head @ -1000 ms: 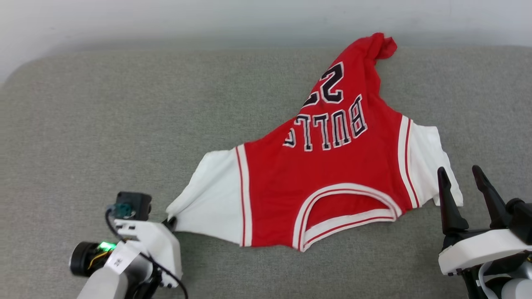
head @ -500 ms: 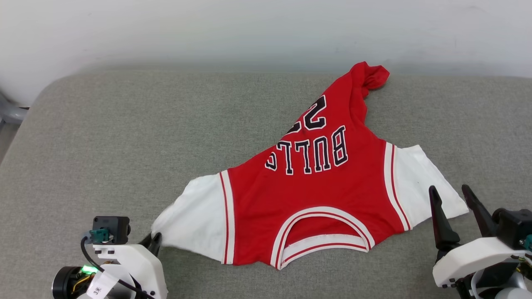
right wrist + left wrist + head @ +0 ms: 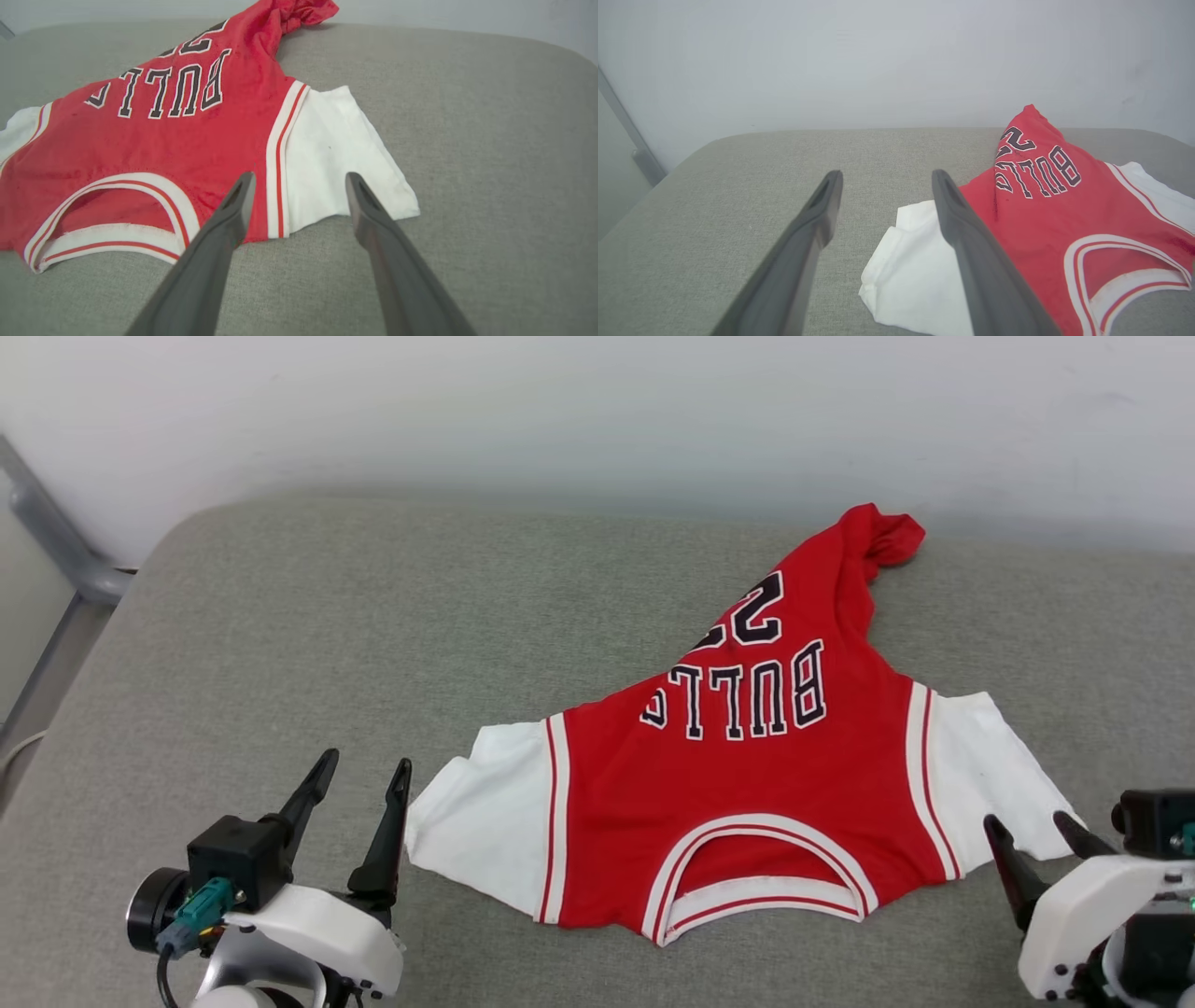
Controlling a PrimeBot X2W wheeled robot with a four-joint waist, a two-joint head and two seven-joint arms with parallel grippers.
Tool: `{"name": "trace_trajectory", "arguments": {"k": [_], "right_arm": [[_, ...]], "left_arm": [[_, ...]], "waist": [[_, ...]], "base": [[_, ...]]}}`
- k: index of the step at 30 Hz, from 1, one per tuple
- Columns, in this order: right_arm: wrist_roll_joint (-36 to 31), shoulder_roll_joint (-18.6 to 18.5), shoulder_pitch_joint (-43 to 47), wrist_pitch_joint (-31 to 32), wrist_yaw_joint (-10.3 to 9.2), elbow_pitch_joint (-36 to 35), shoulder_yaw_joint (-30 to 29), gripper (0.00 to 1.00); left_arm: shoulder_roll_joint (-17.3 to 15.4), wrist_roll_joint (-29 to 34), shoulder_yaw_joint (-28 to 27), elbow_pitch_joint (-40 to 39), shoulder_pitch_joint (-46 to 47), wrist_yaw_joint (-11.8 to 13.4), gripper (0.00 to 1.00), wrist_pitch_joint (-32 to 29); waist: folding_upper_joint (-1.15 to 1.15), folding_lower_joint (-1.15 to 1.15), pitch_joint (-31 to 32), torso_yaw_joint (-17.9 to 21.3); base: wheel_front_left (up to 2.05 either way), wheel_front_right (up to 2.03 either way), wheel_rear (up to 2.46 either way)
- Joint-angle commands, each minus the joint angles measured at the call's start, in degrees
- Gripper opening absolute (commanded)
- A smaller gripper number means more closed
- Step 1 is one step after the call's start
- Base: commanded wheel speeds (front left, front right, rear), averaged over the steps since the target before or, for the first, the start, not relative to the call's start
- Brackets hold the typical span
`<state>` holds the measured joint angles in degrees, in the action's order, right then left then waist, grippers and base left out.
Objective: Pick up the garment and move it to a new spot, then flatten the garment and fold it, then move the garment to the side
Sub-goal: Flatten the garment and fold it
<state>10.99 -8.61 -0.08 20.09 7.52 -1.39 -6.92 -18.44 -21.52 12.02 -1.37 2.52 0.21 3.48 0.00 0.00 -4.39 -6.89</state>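
Observation:
The red garment (image 3: pixel 747 784) lies chest up on the grey cushion (image 3: pixel 327 635), collar toward me, lettering upside down. Its far hem is bunched into a point (image 3: pixel 887 537), and its white sleeves spread left and right. My left gripper (image 3: pixel 364 763) stands open just left of the left sleeve (image 3: pixel 485 821), nothing between its fingers. In the left wrist view the gripper (image 3: pixel 886 175) is open, with the white sleeve behind its right finger and the red body to the right. My right gripper (image 3: pixel 1024 821) is open beside the right sleeve (image 3: pixel 990 775). In the right wrist view that gripper (image 3: pixel 300 176) hovers over the garment (image 3: pixel 163 140) at its sleeve.
A pale wall (image 3: pixel 560 411) rises right behind the cushion. A grey metal bar (image 3: pixel 56 541) slants at the far left beyond the cushion's rounded corner. Bare cushion spreads to the left of the garment and behind it.
My left gripper has let go of the left sleeve, opened and risen upright. The sleeve has gone slack. The right gripper has dropped lower in view. The camera has shifted.

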Motion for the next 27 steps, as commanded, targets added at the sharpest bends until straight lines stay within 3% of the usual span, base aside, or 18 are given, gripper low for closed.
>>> {"name": "trace_trajectory", "arguments": {"k": [1, 7, 13, 22, 27], "right_arm": [[1.6, -1.0, -1.7, 4.7, -0.05, -0.5, -0.8, 1.00], [1.4, -5.7, -5.8, 25.8, -0.05, -0.7, -3.8, 1.00], [0.1, -8.2, -10.8, 38.3, -0.06, 2.9, -6.8, 1.00], [-3.6, -11.1, -14.7, 40.0, -0.06, 11.8, -11.5, 1.00], [-3.6, -9.8, -14.8, 38.5, -0.05, 16.7, -12.6, 1.00]], "left_arm": [[0.4, 0.4, -0.3, -0.4, -1.0, 0.8, 1.00, 1.2], [0.6, 0.6, 0.1, -2.1, -1.0, 0.9, 1.00, 2.6], [0.7, 1.2, 1.5, -3.3, 1.1, -0.1, 1.00, 3.4], [0.6, 1.1, 2.8, -3.3, 2.8, -1.0, 1.00, 3.5], [0.7, 0.8, 2.9, -3.0, 3.5, -1.0, 1.00, 4.1]], "waist": [[0.00, 0.00, -0.3, -0.9], [0.00, 0.00, -1.9, -3.1], [0.00, 0.00, -4.6, -5.7], [0.00, 0.00, -8.5, -9.1], [0.00, 0.00, -9.6, -9.9]], "base": [[0.00, 0.00, 0.00], [0.00, 0.00, 0.00], [0.00, 0.00, 0.00], [0.00, 0.00, 0.00], [0.00, 0.00, 0.00]]}}
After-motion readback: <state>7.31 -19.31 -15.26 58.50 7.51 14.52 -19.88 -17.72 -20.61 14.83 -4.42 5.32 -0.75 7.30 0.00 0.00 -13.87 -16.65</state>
